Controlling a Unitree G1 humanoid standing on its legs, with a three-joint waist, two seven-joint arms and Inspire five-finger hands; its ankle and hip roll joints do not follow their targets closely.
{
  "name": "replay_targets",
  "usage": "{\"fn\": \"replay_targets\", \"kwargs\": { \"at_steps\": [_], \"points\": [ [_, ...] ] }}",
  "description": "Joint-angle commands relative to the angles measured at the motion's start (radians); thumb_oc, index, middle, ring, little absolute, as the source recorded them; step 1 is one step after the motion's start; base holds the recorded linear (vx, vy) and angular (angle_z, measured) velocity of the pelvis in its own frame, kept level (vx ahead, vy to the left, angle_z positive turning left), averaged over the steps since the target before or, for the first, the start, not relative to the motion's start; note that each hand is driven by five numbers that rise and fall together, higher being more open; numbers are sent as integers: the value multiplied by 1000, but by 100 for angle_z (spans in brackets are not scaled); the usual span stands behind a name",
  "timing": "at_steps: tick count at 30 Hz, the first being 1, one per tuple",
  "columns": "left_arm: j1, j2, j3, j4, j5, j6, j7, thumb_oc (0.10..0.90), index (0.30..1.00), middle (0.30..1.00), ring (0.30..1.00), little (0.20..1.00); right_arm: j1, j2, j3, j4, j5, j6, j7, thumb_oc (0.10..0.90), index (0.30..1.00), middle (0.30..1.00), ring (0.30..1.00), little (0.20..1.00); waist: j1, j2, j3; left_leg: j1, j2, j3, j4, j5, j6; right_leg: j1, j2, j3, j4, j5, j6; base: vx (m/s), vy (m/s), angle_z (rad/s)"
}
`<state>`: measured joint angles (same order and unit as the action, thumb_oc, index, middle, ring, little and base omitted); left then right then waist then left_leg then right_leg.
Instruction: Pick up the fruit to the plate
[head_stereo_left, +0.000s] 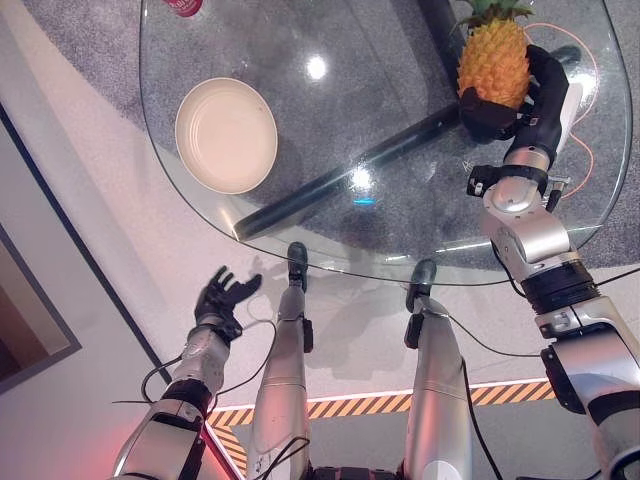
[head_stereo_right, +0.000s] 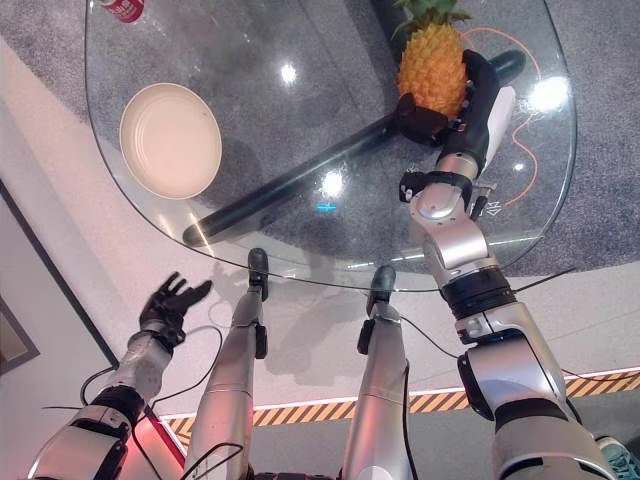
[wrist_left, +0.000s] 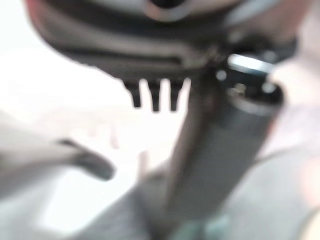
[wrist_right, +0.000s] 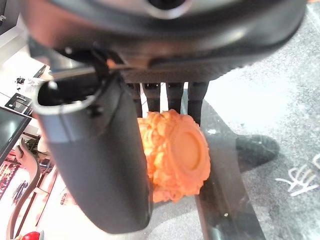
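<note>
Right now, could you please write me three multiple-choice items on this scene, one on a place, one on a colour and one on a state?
1. Where does the plate lie on the glass table?
A. on the robot's left part
B. on the right part
C. under the pineapple

2. What colour is the pineapple body?
A. green
B. orange-yellow
C. purple

3. What is the right hand doing?
A. hanging open off the table
B. pressing the plate
C. curled round the pineapple

Answers: 1 A, the plate sits left of the fruit. 2 B, the right wrist view shows it orange. 3 C, fingers and thumb wrap it; the left hand hangs open below the table's edge.
</note>
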<state>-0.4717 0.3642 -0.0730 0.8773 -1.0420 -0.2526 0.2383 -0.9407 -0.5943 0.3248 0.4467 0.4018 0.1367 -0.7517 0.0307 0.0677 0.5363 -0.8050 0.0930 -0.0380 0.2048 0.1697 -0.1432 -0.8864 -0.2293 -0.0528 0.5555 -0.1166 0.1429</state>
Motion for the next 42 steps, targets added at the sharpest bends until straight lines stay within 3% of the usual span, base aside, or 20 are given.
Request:
{"fn": "replay_targets", "kwargs": {
  "at_steps": [1,5,12,18,24,33,42],
  "points": [
    [-61,80,64,-54,-38,-150,129,800,900,900,900,900,11,-14,-29,-108,-70,-73,-31,100,300,300,300,200,5,-23,-16,-5,-81,29,92,-102,69,53,73,-92,-214,154,-43,-33,-92,7],
    [-148,107,85,-151,20,-272,228,800,900,900,900,900,40,5,-46,-158,-97,-89,-53,100,300,300,300,200,-4,-39,-16,-14,-76,25,92,-101,66,46,81,-89,-214,155,-41,-38,-90,9],
    [-226,133,103,-237,141,-370,321,800,900,900,900,900,70,14,-73,-206,-185,-115,-62,100,300,300,300,200,-19,-46,-16,-20,-70,27,92,-105,59,43,91,-78,-214,150,-40,-35,-22,2],
    [-263,138,111,-313,232,-405,348,800,900,900,900,900,87,11,-82,-243,-294,-121,-37,100,300,300,300,200,-28,-47,-16,-27,-63,32,90,-109,53,39,93,-69,-218,144,-37,-16,0,0],
    [-286,120,105,-402,322,-430,304,800,900,900,900,900,99,17,-84,-279,-389,-127,-25,100,300,300,300,200,-33,-46,-16,-23,-60,35,78,-113,50,45,95,-65,-231,143,-32,0,0,0],
    [-259,63,70,-583,262,-304,32,800,900,900,900,900,127,31,-89,-404,-571,-150,95,100,300,300,300,200,-38,-47,-16,-1,-58,44,44,-106,49,73,95,-65,-263,151,-21,0,0,0],
    [-284,49,-9,-640,176,-204,-97,800,900,900,900,900,100,14,-57,-458,-596,-157,154,100,300,300,300,200,-50,-53,-16,4,-58,54,29,-90,51,80,95,-66,-282,172,-13,0,0,0]
  ]
}}
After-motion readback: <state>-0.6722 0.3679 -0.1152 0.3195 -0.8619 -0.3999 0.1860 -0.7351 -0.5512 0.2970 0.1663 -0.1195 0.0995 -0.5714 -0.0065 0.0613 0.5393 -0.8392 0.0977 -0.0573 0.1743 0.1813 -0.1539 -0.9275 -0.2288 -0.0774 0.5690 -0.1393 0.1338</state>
